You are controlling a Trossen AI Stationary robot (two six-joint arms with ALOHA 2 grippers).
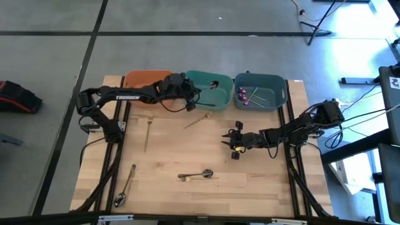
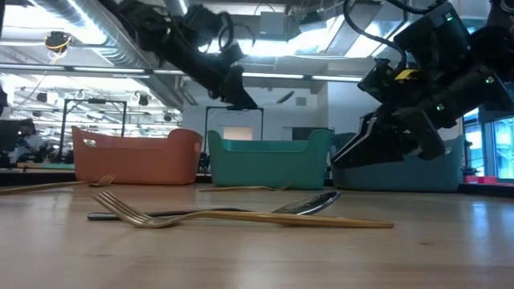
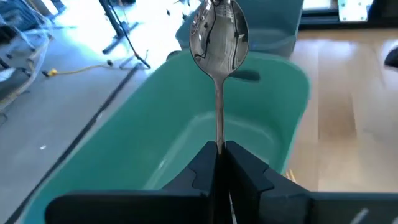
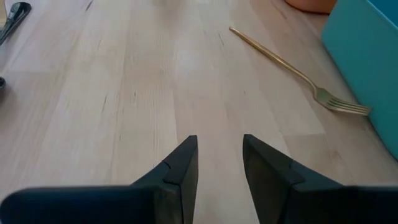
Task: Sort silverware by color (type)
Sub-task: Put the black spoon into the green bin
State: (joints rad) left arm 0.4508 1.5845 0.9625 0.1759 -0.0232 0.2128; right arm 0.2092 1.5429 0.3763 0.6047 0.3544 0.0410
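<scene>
Left hand (image 3: 221, 152) was clamped narrow on the handle of a shiny silver spoon (image 3: 219, 34), hovering over the teal bin (image 1: 209, 90). Doing this well meant, I'd guess, centering the bowl over the bin's middle and dropping low before letting go, so it wouldn't bounce off the rim. On the surface (image 1: 187, 150), gold forks (image 1: 148, 132) and a fork-and-spoon pair (image 1: 197, 175) lay loose. Purple pieces (image 1: 247, 95) sat in the blue-grey bin (image 1: 278, 94). Right hand (image 4: 219, 158) hung empty, part open, near a gold fork (image 4: 298, 71).
</scene>
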